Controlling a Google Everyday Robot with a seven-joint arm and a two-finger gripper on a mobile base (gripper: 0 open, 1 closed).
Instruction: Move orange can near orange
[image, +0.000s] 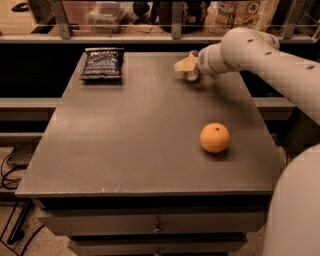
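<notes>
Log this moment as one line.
claw at orange can, far right | orange near front, apart | chip bag far left

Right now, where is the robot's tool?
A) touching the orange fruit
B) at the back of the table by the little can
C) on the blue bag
B: the tool is at the back of the table by the orange can, apart from the orange and the blue bag.

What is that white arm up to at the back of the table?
The robot's pincer is at the far right of the grey table, at a small metal can that it partly hides. The can has not yet been brought to the orange, which sits apart near the front right. A dark blue chip bag lies at the far left.
</notes>
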